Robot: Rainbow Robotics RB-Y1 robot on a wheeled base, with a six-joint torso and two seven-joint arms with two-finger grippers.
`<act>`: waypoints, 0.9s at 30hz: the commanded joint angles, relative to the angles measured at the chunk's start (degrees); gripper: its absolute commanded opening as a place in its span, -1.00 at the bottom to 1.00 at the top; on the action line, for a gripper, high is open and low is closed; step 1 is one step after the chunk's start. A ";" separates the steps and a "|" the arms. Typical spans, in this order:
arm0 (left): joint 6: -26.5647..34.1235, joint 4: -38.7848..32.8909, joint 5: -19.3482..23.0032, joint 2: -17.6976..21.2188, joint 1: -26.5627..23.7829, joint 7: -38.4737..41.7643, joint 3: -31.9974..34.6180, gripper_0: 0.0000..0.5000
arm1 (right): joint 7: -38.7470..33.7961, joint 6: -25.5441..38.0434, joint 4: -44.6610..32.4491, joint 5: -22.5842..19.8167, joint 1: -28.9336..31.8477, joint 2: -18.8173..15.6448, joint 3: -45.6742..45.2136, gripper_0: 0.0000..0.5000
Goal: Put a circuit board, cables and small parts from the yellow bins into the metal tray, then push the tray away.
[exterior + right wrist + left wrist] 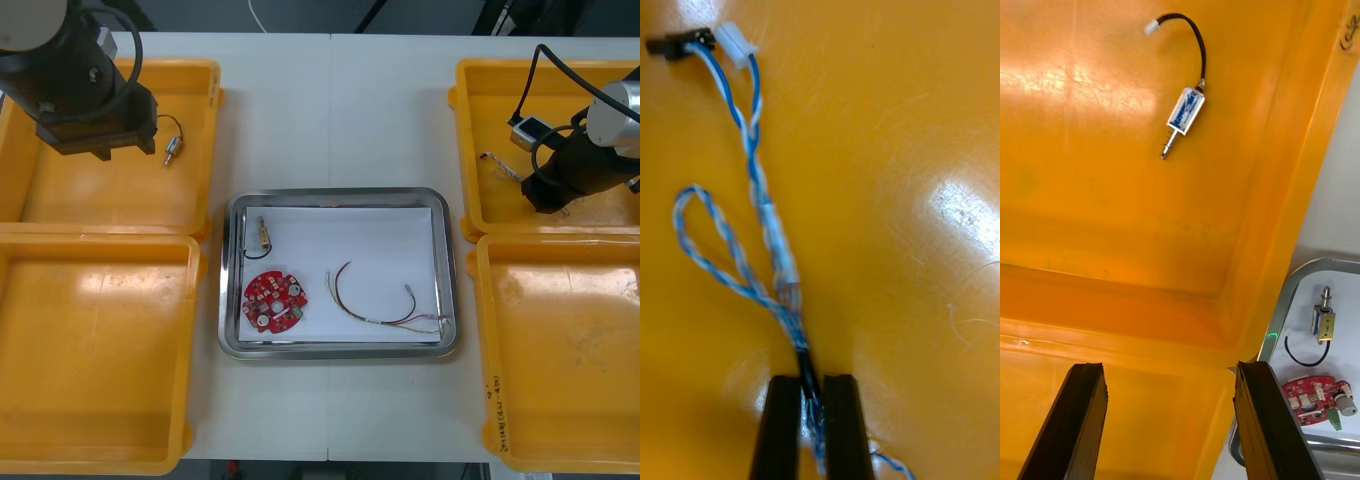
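Overhead: shiny rectangular metal tray (452, 270), white inside, holds round red circuit board (276, 300), small metal part (260, 236), red and yellow cable (385, 305). Right gripper (553, 195) low in far right yellow bin (466, 150); left gripper (100, 148) over far left yellow bin (205, 130). Right wrist: fingers (779, 427) closing around twisted blue and white cable (760, 210) lying in that bin; light, limp, will likely dangle. Left wrist: fingers (1075, 420) apart, another small metal part (1184, 120) on bin floor.

Twisted blue and white cable (775, 240): lower end leaves picture edge between right gripper (811, 384) fingers. Metal tray (1276, 322): cut off by left wrist view's edge.
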 commanded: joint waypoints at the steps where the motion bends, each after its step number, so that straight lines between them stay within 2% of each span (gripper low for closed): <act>1: -1.17 2.22 0.63 2.46 -1.09 -12.37 4.26 1.00 | -0.98 -1.04 -0.03 -0.51 2.51 1.14 0.58 -1.00; 9: -6.00 6.00 0.63 2.37 -1.09 -20.90 5.06 1.00 | -0.10 -0.95 -0.03 -0.78 2.07 1.05 -1.44 -1.00; 14: -8.37 8.73 0.54 1.84 -1.70 -25.64 5.41 1.00 | 0.96 1.25 -1.70 -0.16 0.84 0.61 -3.64 -1.00; 20: -11.98 12.77 0.37 1.40 -2.84 -31.09 5.32 1.00 | 1.22 7.57 -8.12 0.01 0.58 -0.45 -5.75 -1.00; 27: -16.64 19.36 -1.39 -0.80 -4.42 -37.69 5.32 1.00 | 1.13 18.21 -17.00 -0.60 -0.48 -2.47 -7.07 -1.00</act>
